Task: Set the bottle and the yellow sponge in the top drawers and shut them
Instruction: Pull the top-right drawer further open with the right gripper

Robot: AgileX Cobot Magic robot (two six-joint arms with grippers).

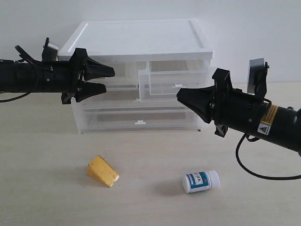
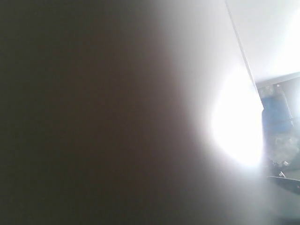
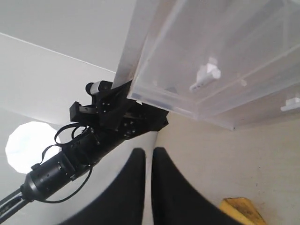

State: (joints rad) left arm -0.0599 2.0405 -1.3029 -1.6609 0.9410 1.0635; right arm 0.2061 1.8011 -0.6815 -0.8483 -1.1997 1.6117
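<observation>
The yellow sponge (image 1: 102, 171) lies on the table in front of the cabinet's left half, and its corner shows in the right wrist view (image 3: 241, 211). To its right the bottle (image 1: 201, 181) rests on its side. The right top drawer (image 1: 174, 82) stands pulled out, and its white tab handle (image 3: 206, 75) also shows in the right wrist view. My left gripper (image 1: 110, 79) is open, level with the front of the left top drawer (image 1: 123, 70). My right gripper (image 1: 179, 94) (image 3: 149, 151) hovers shut and empty just below the open drawer's front. The left wrist view is mostly blur.
The white-topped cabinet (image 1: 141, 37) stands at the back of the table against a pale wall. Two full-width drawers (image 1: 139, 117) beneath the top pair are closed. The left arm (image 3: 93, 140) crosses the right wrist view. A cable (image 1: 254, 172) hangs under the right arm.
</observation>
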